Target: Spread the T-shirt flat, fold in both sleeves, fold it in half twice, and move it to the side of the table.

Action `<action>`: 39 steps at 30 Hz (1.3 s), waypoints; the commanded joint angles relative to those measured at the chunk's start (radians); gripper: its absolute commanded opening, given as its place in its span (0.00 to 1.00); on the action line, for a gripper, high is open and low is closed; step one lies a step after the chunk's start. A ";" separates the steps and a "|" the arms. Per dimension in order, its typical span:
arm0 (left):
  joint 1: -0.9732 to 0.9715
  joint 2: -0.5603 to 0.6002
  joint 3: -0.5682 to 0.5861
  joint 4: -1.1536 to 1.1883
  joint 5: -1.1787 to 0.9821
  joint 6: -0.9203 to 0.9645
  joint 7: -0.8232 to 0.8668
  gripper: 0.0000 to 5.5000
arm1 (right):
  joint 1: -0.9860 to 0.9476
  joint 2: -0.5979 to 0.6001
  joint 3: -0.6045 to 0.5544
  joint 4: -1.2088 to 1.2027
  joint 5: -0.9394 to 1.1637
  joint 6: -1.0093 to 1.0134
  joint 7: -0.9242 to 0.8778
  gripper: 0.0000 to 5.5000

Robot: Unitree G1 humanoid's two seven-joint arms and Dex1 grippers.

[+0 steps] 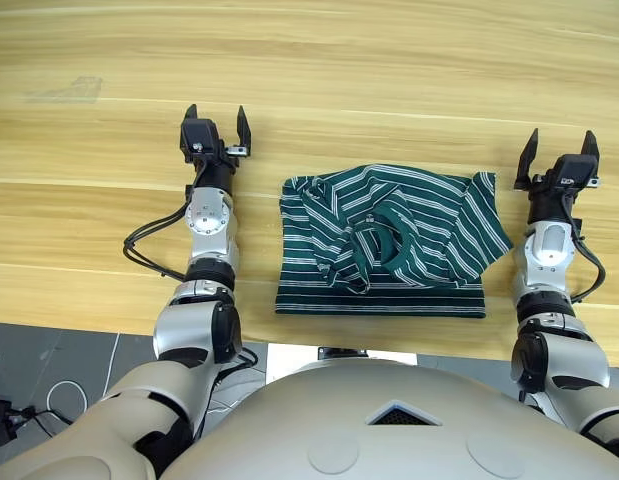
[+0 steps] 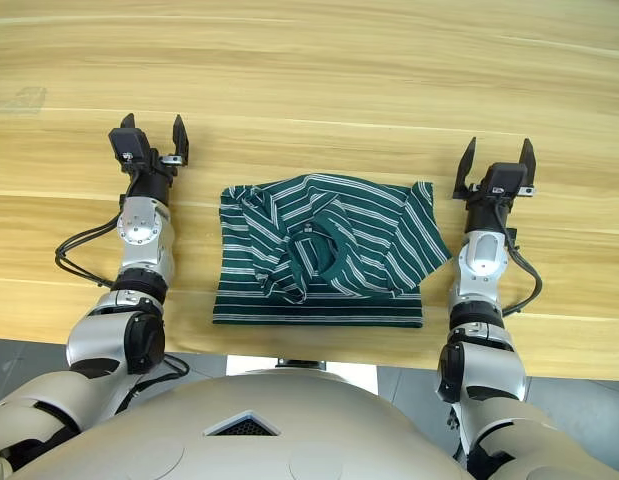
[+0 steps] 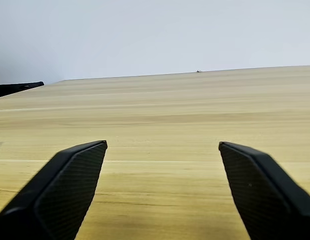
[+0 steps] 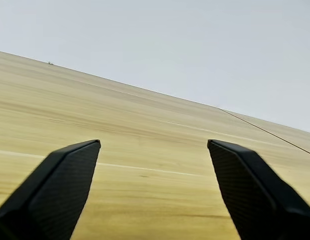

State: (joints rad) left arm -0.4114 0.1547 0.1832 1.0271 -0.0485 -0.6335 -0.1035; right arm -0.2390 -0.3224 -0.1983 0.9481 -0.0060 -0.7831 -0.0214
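A dark green T-shirt with white stripes [image 1: 389, 240] lies loosely bunched into a rough square near the front edge of the wooden table [image 1: 309, 70], its collar twisted in the middle. My left gripper [image 1: 217, 118] stands open over bare wood, a short way left of the shirt and a little beyond its far edge. My right gripper [image 1: 560, 148] is open too, just right of the shirt's far right corner. In the wrist views, each gripper's fingers [image 3: 69, 190] [image 4: 255, 190] are spread wide with nothing between them.
Bare wood stretches behind and to both sides of the shirt. The table's front edge [image 1: 109, 325] runs close below the shirt's near hem. Cables [image 1: 149, 250] loop beside my left forearm.
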 commanded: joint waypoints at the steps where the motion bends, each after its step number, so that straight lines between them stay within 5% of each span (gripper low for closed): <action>1: -0.026 0.001 0.006 0.012 -0.011 0.001 0.001 0.75 | -0.009 0.009 0.005 0.002 -0.004 0.001 -0.002 0.72; 35: -0.030 0.001 0.002 0.032 -0.002 -0.004 0.014 0.75 | -0.009 0.016 0.029 0.006 -0.023 -0.008 -0.019 0.72; 39: 0.017 -0.035 0.031 -0.115 -0.155 0.002 -0.181 0.75 | -0.021 0.027 0.040 0.015 -0.033 -0.008 -0.028 0.72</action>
State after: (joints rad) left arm -0.4287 0.1440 0.2033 1.0175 -0.1228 -0.6345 -0.1847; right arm -0.2435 -0.3125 -0.1682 0.9573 -0.0248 -0.7895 -0.0422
